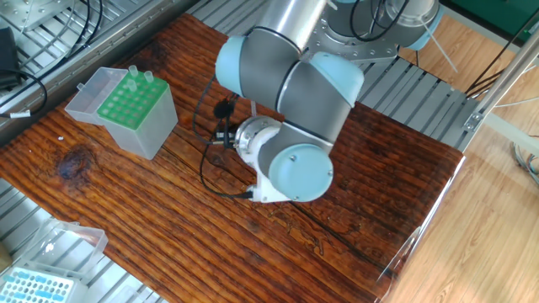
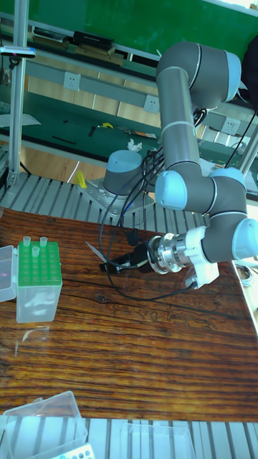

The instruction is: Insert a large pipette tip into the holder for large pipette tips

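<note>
My fingers [image 2: 107, 267] pinch the tip [image 2: 94, 252], held tilted above the table [image 2: 129, 358], well right of the holder [image 2: 37, 281].

A dark wooden table [image 1: 168, 210] sits on a metal slatted bench [image 1: 438, 93], with a light-blue-topped tip box [image 1: 38, 286] near its corner.

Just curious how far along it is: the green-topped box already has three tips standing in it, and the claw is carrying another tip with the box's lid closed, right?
Nearly. The lid is open, not closed: in the fixed view the clear lid lies swung back beside the green-topped box. The three tips do stand in it, and the tall fixed view shows the claw carrying another tip.
</note>
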`<state>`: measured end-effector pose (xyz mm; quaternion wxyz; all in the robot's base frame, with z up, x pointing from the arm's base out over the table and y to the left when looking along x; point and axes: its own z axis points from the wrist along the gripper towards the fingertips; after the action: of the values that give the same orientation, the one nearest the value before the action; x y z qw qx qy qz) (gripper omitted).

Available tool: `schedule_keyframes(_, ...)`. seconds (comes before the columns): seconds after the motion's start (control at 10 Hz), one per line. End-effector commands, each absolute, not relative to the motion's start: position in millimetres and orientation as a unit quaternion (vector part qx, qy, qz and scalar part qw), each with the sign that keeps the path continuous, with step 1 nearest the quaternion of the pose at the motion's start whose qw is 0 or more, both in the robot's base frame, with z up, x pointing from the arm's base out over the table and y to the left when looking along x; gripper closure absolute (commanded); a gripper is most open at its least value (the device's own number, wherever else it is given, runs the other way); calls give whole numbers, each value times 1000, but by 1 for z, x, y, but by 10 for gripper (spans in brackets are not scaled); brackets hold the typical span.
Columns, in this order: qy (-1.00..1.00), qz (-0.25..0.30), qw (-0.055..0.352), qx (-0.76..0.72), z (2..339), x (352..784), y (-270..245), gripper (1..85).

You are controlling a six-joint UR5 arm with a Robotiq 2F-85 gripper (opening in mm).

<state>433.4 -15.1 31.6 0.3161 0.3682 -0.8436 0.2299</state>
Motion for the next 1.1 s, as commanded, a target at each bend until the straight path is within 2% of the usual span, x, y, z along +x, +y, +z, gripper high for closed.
schedule_keyframes(0.0,-845,189,327,378,23,424,-12,523)
schedule_keyframes(0.1,-853,166,332,367,24,415,0,523)
schedule_keyframes(0.4,-855,166,337,356,30,421,2,527)
schedule_keyframes(0.7,-864,145,341,342,26,418,28,527)
schedule_keyframes(1.0,-861,165,343,337,26,423,22,533)
